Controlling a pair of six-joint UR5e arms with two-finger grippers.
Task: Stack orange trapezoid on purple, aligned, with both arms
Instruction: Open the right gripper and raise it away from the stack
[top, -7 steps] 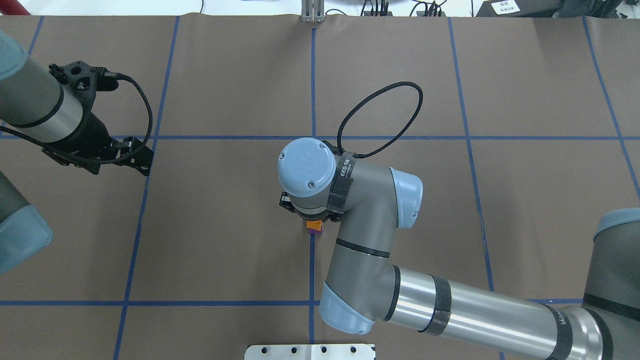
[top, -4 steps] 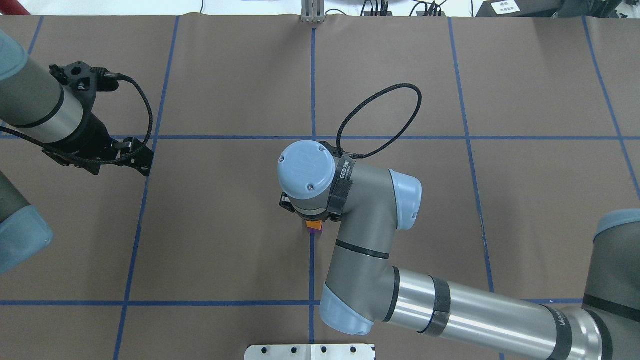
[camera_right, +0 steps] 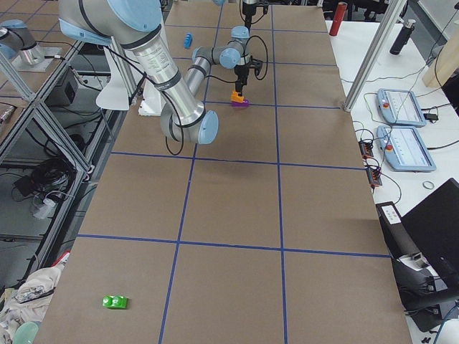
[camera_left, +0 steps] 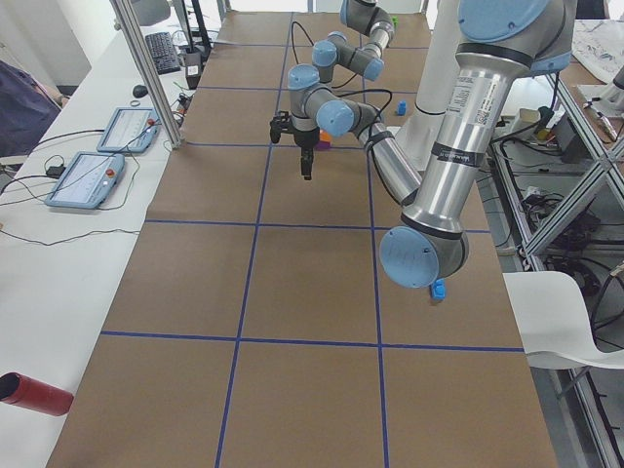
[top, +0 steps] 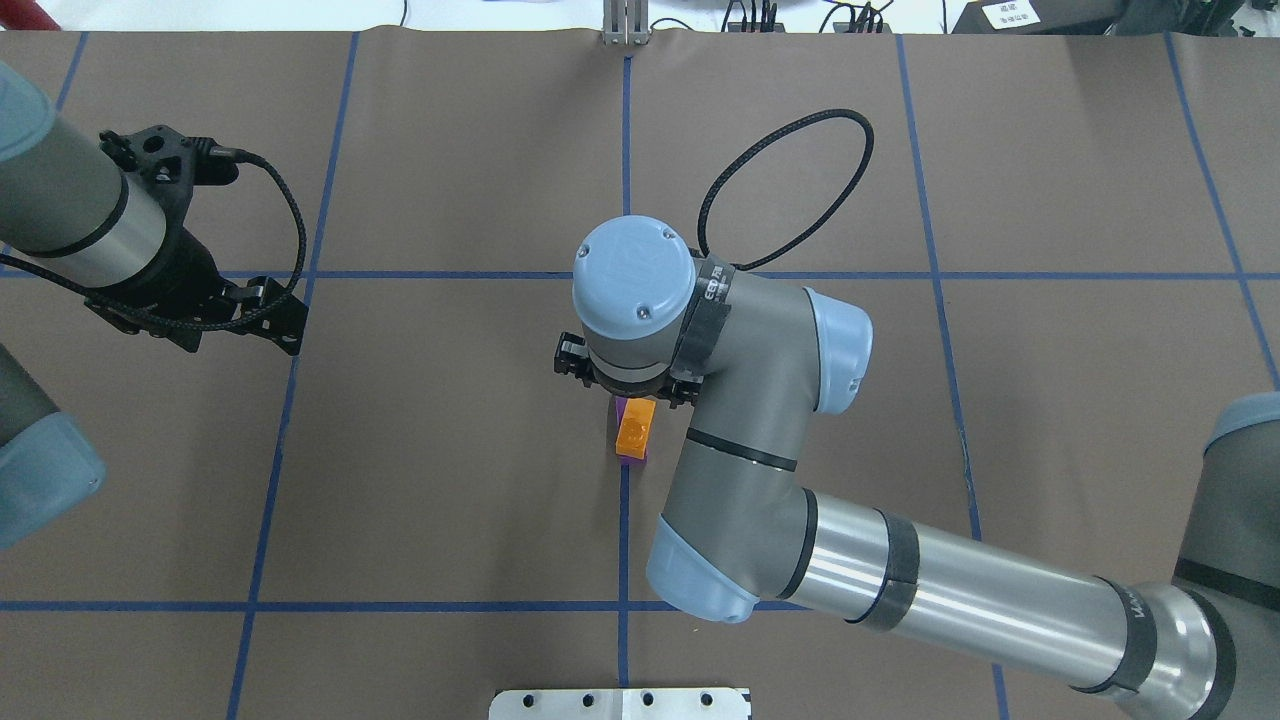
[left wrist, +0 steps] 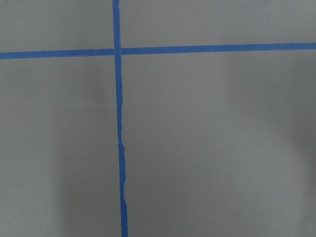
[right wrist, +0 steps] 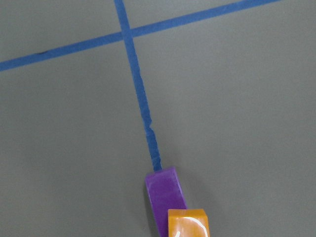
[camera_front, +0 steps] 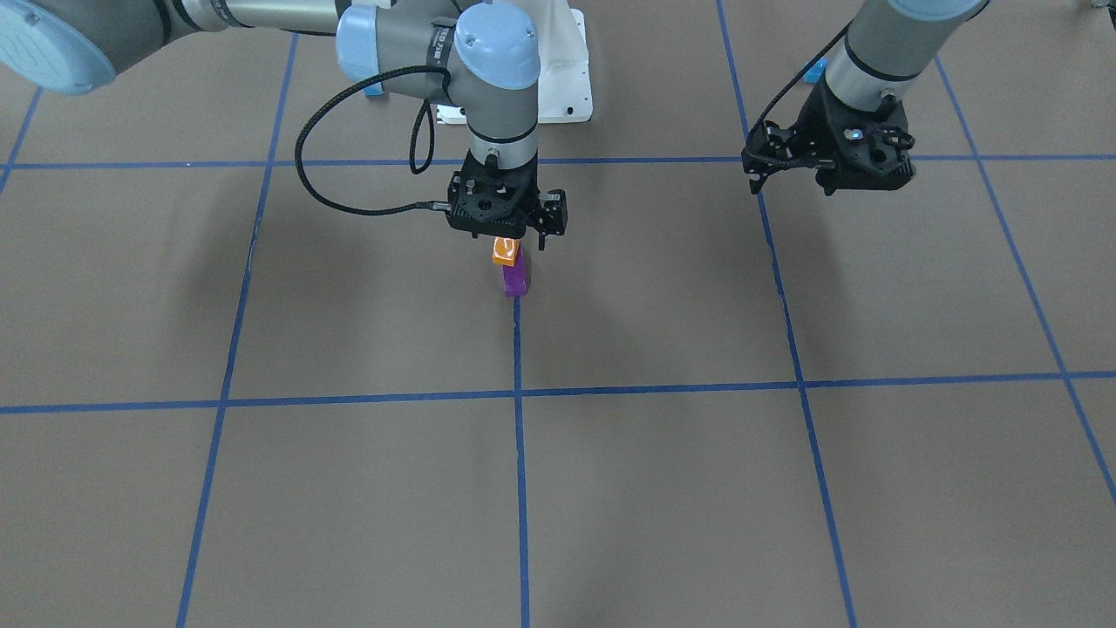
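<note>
The orange trapezoid (camera_front: 506, 252) sits on top of the purple block (camera_front: 515, 281) on a blue tape line at mid-table. The stack also shows in the overhead view, orange (top: 635, 427) over purple (top: 632, 457), and at the bottom edge of the right wrist view (right wrist: 187, 223). My right gripper (camera_front: 506, 232) hangs just above the orange block's top; its wrist hides only part of that block from overhead, and it looks open and off the block. My left gripper (top: 280, 318) hovers empty far to the left, its fingers apart.
A white base plate (camera_front: 567, 87) lies at the robot's side of the table. A small blue block (camera_front: 815, 71) lies near the left arm's base. A green block (camera_right: 114, 302) lies far off toward the right end.
My right wrist has moved away from the robot and up, uncovering most of the orange block. The stack has stayed in place. The left arm has barely moved.
</note>
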